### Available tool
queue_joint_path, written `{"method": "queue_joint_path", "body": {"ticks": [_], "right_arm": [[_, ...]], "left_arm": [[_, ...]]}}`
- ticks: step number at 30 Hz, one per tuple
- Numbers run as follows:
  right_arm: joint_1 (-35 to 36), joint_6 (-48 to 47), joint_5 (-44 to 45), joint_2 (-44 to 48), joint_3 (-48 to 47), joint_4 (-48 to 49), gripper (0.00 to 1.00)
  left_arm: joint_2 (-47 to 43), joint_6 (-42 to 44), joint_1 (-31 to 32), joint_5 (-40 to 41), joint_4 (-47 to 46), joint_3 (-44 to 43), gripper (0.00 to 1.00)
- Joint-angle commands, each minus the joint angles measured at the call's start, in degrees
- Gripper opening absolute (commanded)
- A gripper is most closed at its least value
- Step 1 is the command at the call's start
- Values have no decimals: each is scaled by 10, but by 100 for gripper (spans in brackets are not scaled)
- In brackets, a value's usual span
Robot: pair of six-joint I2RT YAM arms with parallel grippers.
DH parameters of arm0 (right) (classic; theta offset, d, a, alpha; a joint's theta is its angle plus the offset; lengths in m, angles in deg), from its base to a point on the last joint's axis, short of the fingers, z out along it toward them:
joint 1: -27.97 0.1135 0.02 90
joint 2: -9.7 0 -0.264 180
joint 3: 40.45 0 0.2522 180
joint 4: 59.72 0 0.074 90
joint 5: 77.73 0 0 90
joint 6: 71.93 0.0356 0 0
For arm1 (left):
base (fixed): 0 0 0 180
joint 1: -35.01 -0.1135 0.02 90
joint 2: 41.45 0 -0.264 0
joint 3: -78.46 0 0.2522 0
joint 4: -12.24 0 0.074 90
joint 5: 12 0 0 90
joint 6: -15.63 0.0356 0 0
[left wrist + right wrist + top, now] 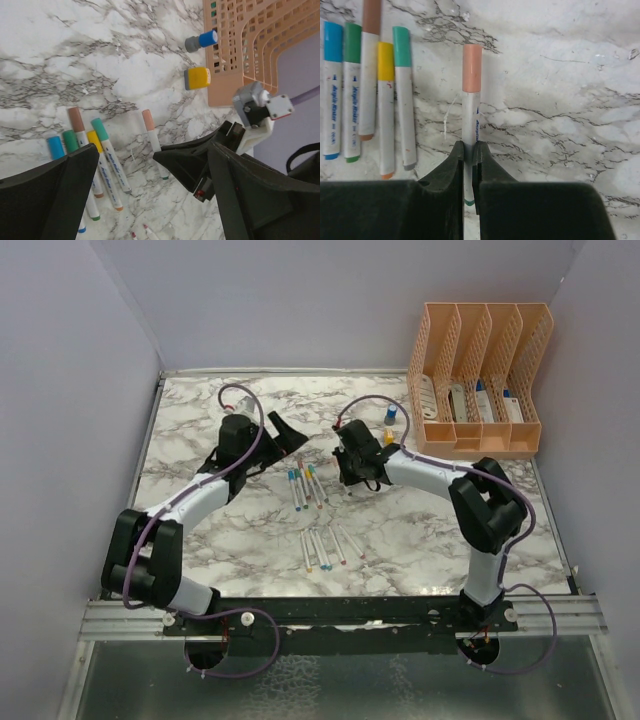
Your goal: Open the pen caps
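Peach cap (472,67), white barrel, a green tip at the tail: that is the pen (470,117) my right gripper (469,152) has pinched. Its jaws are closed tight on the barrel, just below the blue lettering. The pen lies on the marble table (560,75) with its cap on and pointing away from my fingers (445,172).

Just to its left, five pens (385,115) lie side by side, close together and roughly parallel to it. Their caps are blue, green, brown, yellow and teal. Each has the same white barrel with blue print and a small coloured end, and all of them are capped.

My left gripper (125,155) hangs above that row with its jaws spread wide and nothing between them.

From the top view, a second bunch (325,545) of pens lies nearer my bases, apart from the first row. They are too small there for me to say whether they are capped.

A blue bottle (202,40) and a yellow bottle (196,78) sit on the marble just beside the peach rack (260,60).
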Motion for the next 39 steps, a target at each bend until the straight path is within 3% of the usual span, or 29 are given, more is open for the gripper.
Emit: {"method": "queue_joint_path", "body": {"ticks": [1, 9, 20, 39], "right_arm": [[4, -21, -10, 59, 9, 35, 1], [4, -12, -71, 109, 41, 63, 1], [6, -13, -130, 152, 52, 82, 1], [14, -30, -164, 168, 72, 93, 1]], "left_arm": [[44, -8, 42, 35, -15, -39, 93], [105, -16, 93, 48, -18, -84, 89], [142, -22, 115, 53, -21, -105, 81], [152, -35, 126, 53, -38, -107, 47]]}}
